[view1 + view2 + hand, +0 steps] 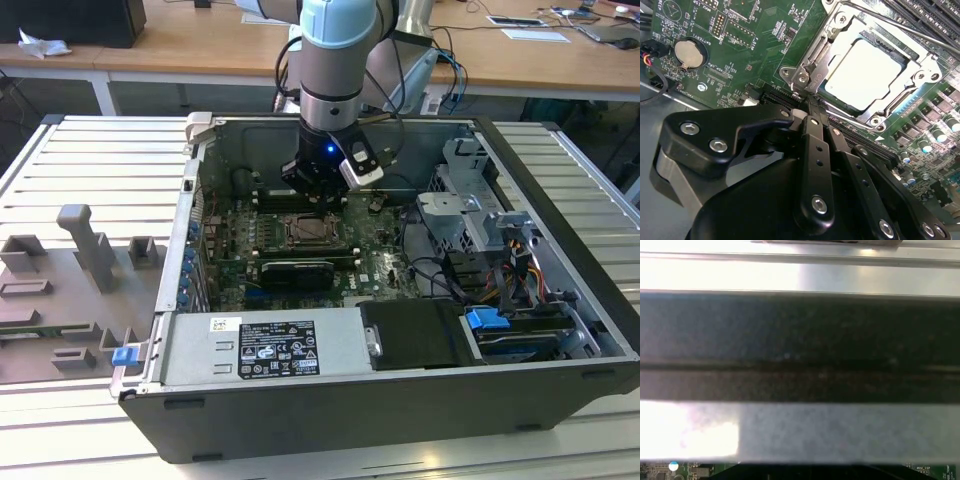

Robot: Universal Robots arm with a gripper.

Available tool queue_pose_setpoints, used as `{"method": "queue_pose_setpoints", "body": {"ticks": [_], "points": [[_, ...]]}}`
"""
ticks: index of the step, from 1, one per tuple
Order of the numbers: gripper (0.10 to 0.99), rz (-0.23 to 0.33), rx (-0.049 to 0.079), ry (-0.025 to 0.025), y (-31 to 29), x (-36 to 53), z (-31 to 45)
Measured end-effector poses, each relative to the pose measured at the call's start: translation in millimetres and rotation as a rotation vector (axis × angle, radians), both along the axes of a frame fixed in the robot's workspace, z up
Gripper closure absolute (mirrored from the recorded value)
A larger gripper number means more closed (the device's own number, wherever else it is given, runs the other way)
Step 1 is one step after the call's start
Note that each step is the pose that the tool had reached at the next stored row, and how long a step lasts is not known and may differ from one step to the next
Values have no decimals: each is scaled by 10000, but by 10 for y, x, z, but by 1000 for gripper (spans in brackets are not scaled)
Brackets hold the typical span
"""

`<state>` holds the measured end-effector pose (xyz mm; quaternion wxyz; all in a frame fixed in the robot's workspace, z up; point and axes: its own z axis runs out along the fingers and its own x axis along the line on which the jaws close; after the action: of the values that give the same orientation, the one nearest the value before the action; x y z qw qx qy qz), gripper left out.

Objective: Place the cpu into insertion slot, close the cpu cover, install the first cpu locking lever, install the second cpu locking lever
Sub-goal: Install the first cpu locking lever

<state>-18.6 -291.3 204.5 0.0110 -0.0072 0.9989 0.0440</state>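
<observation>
Cpu sits seated in the insertion slot, we note, its pale metal top showing through the window of the cpu cover, which lies closed over it. Moving left to right in the exterior view, we pass a grey fixture tray on the surface, then the open computer case, with the arm reaching down toward the green board. In the second wrist view our tool has its fingers pressed together, gripping nothing, tips just beside the socket's corner near a locking lever. We judge a slip there could scrape the board.
</observation>
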Motion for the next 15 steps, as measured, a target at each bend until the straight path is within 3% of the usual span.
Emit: {"method": "queue_pose_setpoints", "body": {"ticks": [6,10,15], "points": [[980,1,-6,-3,1,1,49],[980,0,-219,-1,6,0,26],[980,1,-347,0,12,0,2]]}}
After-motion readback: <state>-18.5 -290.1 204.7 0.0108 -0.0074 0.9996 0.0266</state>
